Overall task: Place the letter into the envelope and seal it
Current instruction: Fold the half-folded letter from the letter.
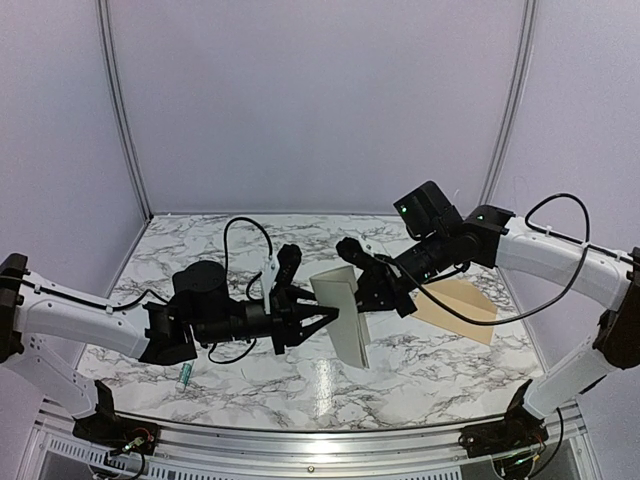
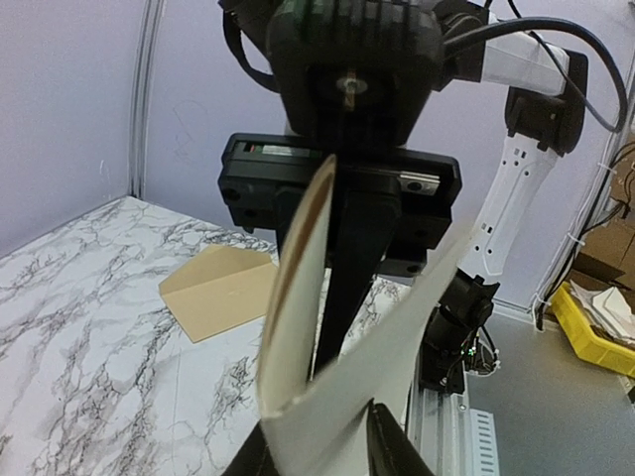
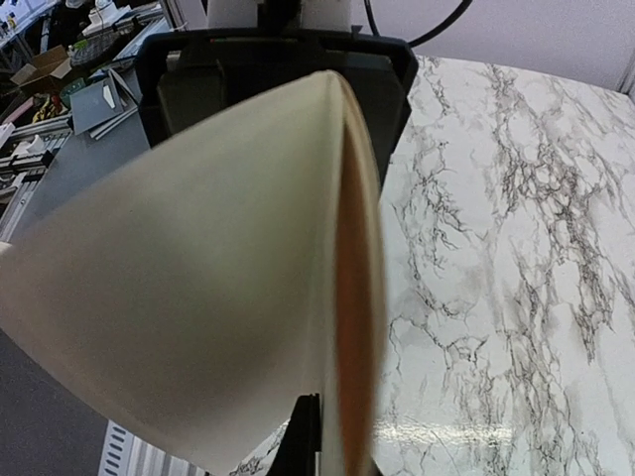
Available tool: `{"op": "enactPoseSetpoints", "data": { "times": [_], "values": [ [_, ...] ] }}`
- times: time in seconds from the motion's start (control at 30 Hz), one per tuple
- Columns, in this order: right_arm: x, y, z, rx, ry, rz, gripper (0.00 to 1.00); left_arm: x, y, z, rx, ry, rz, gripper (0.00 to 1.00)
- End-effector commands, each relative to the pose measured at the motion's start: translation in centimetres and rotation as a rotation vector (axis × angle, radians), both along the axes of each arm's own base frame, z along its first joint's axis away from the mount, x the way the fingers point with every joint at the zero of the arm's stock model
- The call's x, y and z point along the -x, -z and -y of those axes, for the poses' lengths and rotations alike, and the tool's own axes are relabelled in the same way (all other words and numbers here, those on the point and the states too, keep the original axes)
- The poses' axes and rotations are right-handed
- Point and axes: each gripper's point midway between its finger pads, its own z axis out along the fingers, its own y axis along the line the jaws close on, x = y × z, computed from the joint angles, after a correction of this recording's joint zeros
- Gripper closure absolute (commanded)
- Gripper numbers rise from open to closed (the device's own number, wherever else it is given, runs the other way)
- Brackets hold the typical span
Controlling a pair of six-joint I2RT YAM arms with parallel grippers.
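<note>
Now | centre: right gripper (image 1: 362, 298) pinches folded letter (image 1: 350, 328) aloft — likely for regrasp | left gripper (image 1: 325, 313) straddles its edge, grip unclear | envelope (image 1: 462, 305) flat, right.

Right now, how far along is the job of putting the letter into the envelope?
Done: the letter is lifted and bent double. In hand: the right pincer grips it, and the left pincer brackets it. Left: the envelope lies on the table, nothing inserted or sealed.
</note>
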Motion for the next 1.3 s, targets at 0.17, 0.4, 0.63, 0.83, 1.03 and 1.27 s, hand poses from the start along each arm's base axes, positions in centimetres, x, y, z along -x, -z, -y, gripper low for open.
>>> {"op": "enactPoseSetpoints", "data": {
  "times": [0.17,0.4,0.63,0.83,1.03,1.27],
  "values": [
    [0.2,-0.2,0.4,-0.007,0.005,-0.03,0.81,0.0,-3.0,0.1,0.096,0.023,0.011,0.83],
    [-1.8,-0.9,2.1,-0.02,0.072,-0.017,0.7,-0.3,-2.7,0.0,0.098,0.02,-0.014,0.91],
    [-5.5,-1.1,6.6,0.001,0.188,0.034,0.48,-1.3,-0.9,0.0,0.063,-0.022,-0.065,0.95],
    [-4.8,-3.2,7.3,-0.05,0.148,0.038,0.22,-1.7,1.9,0.9,-0.032,-0.025,-0.113,0.96],
    [-4.2,-2.4,4.3,-0.037,0.113,-0.013,0.19,-1.7,2.9,2.1,-0.063,-0.003,-0.153,0.94],
    [-3.5,-1.5,1.5,-0.044,0.072,-0.103,0.21,-1.5,2.4,2.5,-0.052,0.023,-0.155,0.92]
  ]
}}
